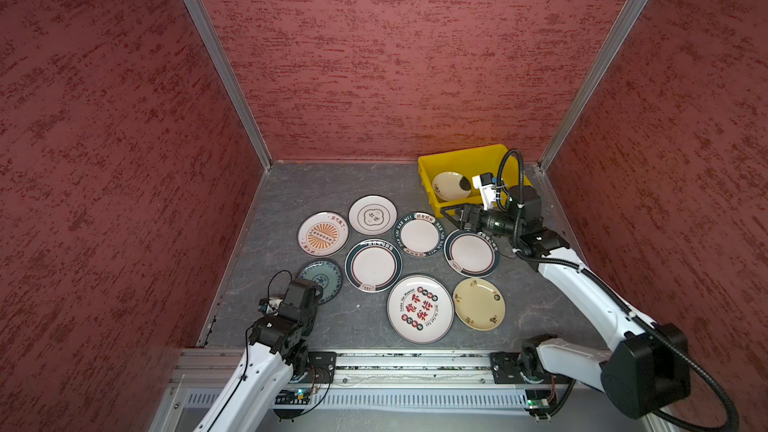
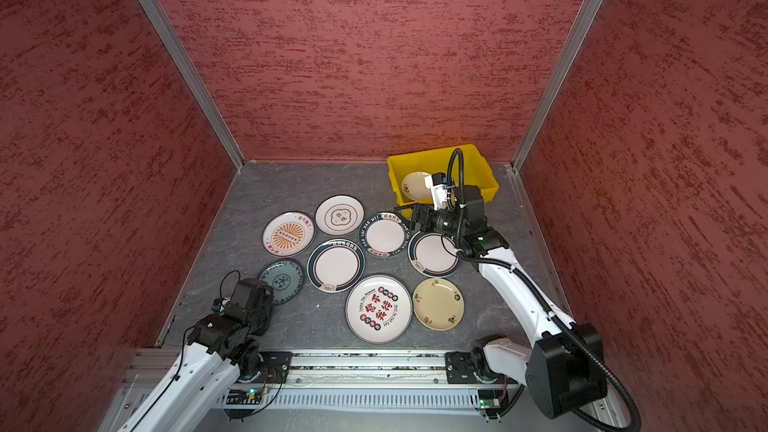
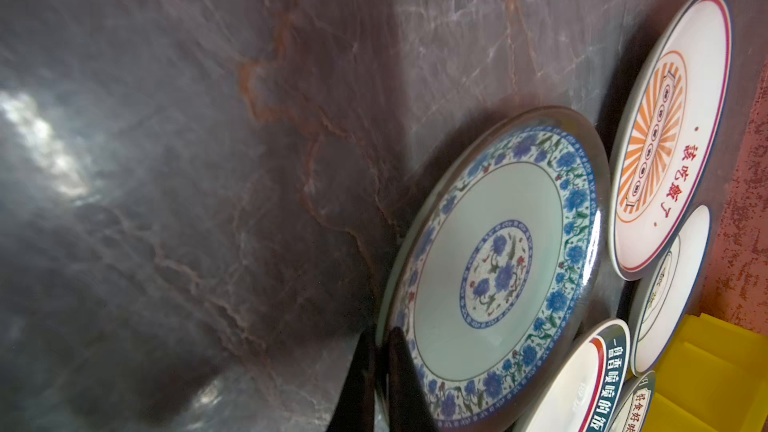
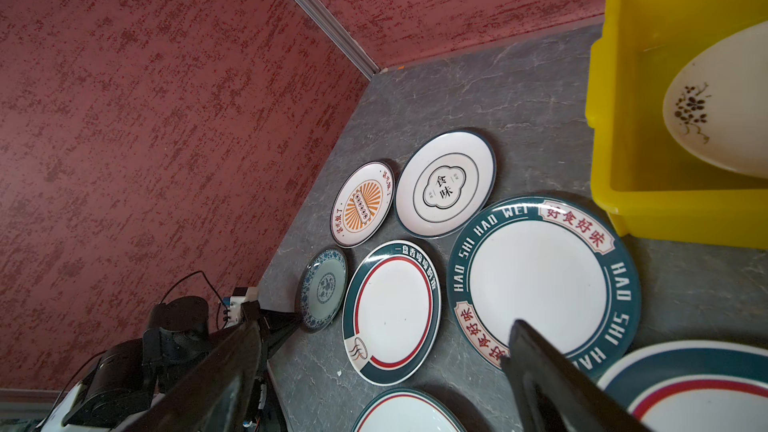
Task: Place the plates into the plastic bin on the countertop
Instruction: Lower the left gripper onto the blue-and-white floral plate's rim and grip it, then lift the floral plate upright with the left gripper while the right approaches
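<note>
Two fingers of my left hand are pinched tight on the rim of the blue-patterned plate, which lies on the worktop. I'd tip it up before lifting, clear the neighbouring plates, then cross to the yellow bin. My right hand gapes empty beside that bin.

Nine plates in all, and one yellow bin.

White arms carry black joints and ribbed cables.
</note>
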